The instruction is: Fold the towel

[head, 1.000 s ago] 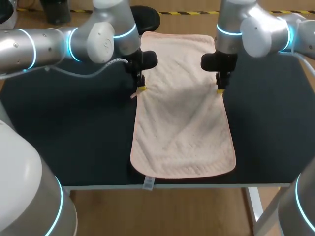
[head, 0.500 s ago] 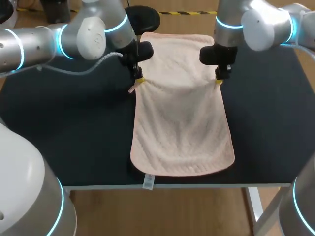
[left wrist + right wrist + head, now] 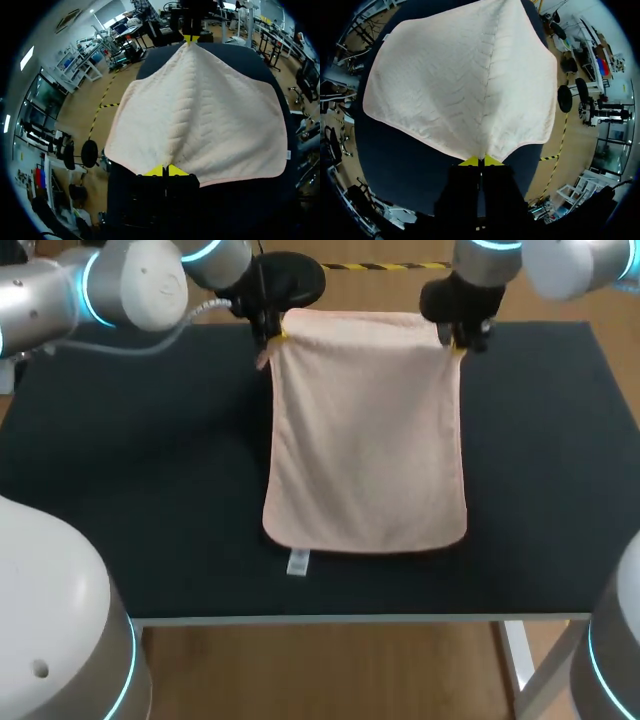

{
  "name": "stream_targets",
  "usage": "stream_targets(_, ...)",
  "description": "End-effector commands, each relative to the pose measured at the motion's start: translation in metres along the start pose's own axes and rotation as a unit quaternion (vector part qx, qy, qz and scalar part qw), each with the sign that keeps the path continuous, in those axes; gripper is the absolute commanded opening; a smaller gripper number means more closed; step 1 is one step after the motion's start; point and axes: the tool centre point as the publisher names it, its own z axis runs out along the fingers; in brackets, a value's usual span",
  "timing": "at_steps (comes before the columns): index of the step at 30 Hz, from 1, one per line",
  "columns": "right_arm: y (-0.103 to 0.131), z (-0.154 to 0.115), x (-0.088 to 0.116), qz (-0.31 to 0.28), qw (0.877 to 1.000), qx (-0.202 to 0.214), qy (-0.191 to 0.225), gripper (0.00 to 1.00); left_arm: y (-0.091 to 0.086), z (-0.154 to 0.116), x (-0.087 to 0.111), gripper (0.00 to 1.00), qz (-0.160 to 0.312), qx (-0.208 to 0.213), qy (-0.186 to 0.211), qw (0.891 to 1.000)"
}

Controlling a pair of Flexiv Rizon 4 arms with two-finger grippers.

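Two hands clenched on towel [image 3: 365, 430], one per long side, about midway along: left hand [image 3: 274, 335] on left edge, right hand [image 3: 453, 338] on right. Yellow tips pinch cloth in both wrist views. Towel hangs raised over middle of surface [image 3: 140, 470], held across its middle, near edge loose, small tag [image 3: 297, 562] poking out beneath. I judge first half-fold as not yet laid. Next move, as I see it: keep both hands shut on cloth, carry it further up and toward far side.
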Motion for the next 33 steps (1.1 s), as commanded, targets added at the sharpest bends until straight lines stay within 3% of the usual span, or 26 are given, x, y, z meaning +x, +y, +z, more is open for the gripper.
stream_targets(1, -0.006, -0.067, -0.023, -0.014, 0.999, 0.006, -0.036, 0.0, -0.016, -0.054, -0.022, 0.0, 0.001, 0.001, -0.036, 0.999)
stream_targets(11, -0.014, -0.152, -0.109, -0.043, 0.986, 0.063, -0.148, 0.0, -0.045, -0.114, -0.099, 0.0, 0.008, 0.011, -0.152, 0.988)
stream_targets(19, -0.015, -0.202, -0.147, -0.028, 0.972, 0.086, -0.216, 0.0, -0.062, -0.155, -0.142, 0.0, 0.024, 0.014, -0.217, 0.976)
stream_targets(23, -0.011, -0.215, -0.144, -0.027, 0.968, 0.09, -0.234, 0.0, -0.065, -0.165, -0.146, 0.0, 0.029, 0.012, -0.224, 0.974)
stream_targets(27, -0.008, -0.212, -0.128, -0.026, 0.968, 0.089, -0.233, 0.0, -0.066, -0.171, -0.133, 0.0, 0.04, 0.014, -0.222, 0.974)
stream_targets(33, -0.012, -0.19, -0.08, -0.022, 0.976, 0.095, -0.197, 0.0, -0.06, -0.151, -0.08, 0.0, 0.073, 0.007, -0.166, 0.983)
